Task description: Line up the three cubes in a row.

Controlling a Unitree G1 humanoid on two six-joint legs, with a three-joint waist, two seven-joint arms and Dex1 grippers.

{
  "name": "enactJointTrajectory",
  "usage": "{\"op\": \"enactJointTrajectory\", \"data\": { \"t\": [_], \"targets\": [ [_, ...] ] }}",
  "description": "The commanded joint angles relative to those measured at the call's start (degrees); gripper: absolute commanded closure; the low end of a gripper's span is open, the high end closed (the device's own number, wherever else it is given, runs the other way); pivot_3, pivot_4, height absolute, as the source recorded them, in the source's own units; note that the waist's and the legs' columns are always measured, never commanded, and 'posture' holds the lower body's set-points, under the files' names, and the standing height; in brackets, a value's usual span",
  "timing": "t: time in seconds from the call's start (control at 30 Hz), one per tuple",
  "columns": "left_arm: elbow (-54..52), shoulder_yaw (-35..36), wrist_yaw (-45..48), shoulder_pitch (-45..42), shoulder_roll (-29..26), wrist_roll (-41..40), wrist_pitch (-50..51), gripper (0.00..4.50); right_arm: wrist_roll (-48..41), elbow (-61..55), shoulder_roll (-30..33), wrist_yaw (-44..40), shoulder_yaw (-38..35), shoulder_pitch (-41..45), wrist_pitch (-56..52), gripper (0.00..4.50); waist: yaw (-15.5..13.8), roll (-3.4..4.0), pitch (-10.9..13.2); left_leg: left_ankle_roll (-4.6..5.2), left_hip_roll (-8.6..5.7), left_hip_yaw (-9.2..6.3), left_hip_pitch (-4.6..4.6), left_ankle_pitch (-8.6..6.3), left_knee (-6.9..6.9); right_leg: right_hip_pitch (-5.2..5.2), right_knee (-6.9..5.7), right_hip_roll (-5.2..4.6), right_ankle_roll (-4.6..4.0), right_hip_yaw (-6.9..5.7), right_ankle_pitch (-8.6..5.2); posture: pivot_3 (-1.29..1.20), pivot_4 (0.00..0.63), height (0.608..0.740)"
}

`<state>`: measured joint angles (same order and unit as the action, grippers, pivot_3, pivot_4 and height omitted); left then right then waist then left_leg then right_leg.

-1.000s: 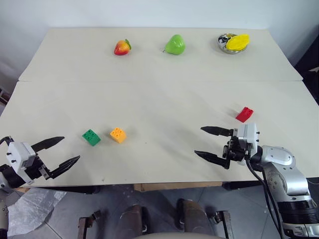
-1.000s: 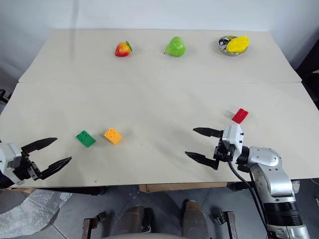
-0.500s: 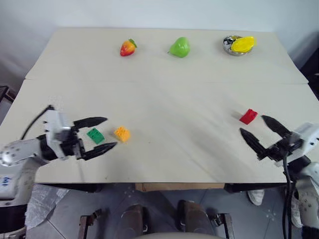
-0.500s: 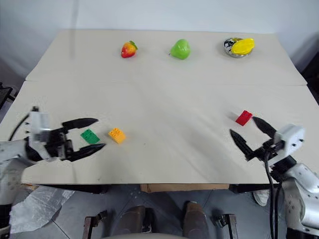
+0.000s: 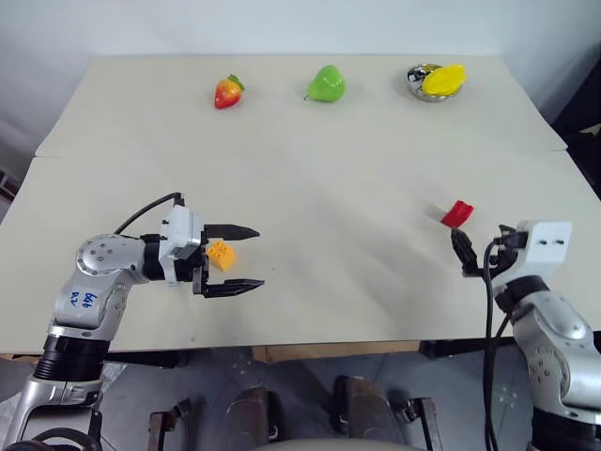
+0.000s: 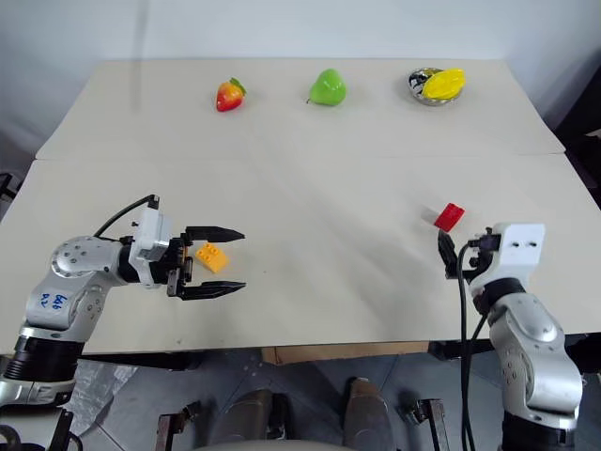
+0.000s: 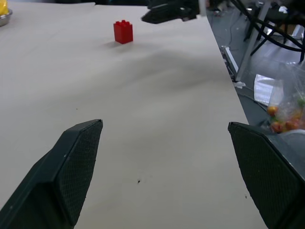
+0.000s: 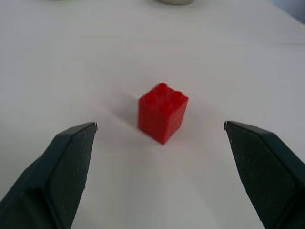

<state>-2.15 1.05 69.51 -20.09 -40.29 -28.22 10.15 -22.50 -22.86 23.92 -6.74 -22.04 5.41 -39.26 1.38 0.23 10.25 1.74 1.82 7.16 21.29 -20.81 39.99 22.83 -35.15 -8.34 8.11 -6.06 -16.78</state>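
The right pincer (image 8: pixel 159 157) is spread and aimed at the red cube (image 8: pixel 162 112), framed for pinching.

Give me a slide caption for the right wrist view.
Open right gripper lined up on the small red studded plastic brick, which stands upright on the pale table ahead of its fingers.

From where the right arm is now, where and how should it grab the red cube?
Grip the red cube by its two flat side walls, below the studs. It stands upright, studs on top, apart from everything else. The right hand is open and already faces it, so come straight ahead, low over the table.
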Motion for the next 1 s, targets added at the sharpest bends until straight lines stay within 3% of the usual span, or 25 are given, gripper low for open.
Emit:
{"op": "enactJointTrajectory", "data": {
  "t": [0.03,0.37,0.63,0.73,1.0],
  "targets": [
    [-0.79,0.19,-0.01,-0.49,0.48,0.86,-1.45,0.02,0.25,-0.22,-0.40,5.47,-0.73,5.04,-8.12,0.00,-0.17,0.00,0.00,0.01,-0.02,-0.02,0.02,0.00,-0.01,0.01,0.00,0.00,-0.01,-0.01,0.00,0.00,0.150,0.740],
    [-3.97,1.37,-2.07,2.51,1.15,1.06,-1.02,0.02,2.80,9.39,-5.23,12.07,-0.49,17.26,-10.24,0.00,0.29,0.01,0.00,0.06,-0.10,0.00,0.06,-0.02,-0.04,0.01,0.04,0.00,-0.01,-0.06,0.00,0.00,0.150,0.740],
    [-5.34,1.60,-3.53,3.80,1.21,1.36,-1.15,0.02,5.54,13.80,-9.76,18.42,-0.83,22.11,-9.59,0.00,0.17,0.01,0.00,0.05,-0.05,-0.03,0.08,-0.02,-0.05,0.02,0.04,-0.01,-0.01,-0.06,0.00,0.00,0.150,0.740],
    [-5.48,1.49,-3.75,3.76,1.30,1.43,-1.20,0.00,8.15,15.04,-10.88,22.06,-0.58,23.51,-8.73,0.58,0.35,0.01,0.00,0.06,-0.06,-0.04,0.10,-0.02,-0.05,0.03,0.05,-0.02,0.00,-0.06,0.00,0.00,0.150,0.740],
    [-5.55,2.05,-3.67,3.46,0.76,1.42,-1.54,0.00,7.59,14.30,-13.55,22.17,0.03,25.50,-10.79,3.05,0.44,0.02,0.01,0.05,-0.06,0.02,0.15,-0.01,-0.07,0.15,0.04,0.03,0.00,-0.05,-0.01,0.00,0.150,0.740]
  ]
}}
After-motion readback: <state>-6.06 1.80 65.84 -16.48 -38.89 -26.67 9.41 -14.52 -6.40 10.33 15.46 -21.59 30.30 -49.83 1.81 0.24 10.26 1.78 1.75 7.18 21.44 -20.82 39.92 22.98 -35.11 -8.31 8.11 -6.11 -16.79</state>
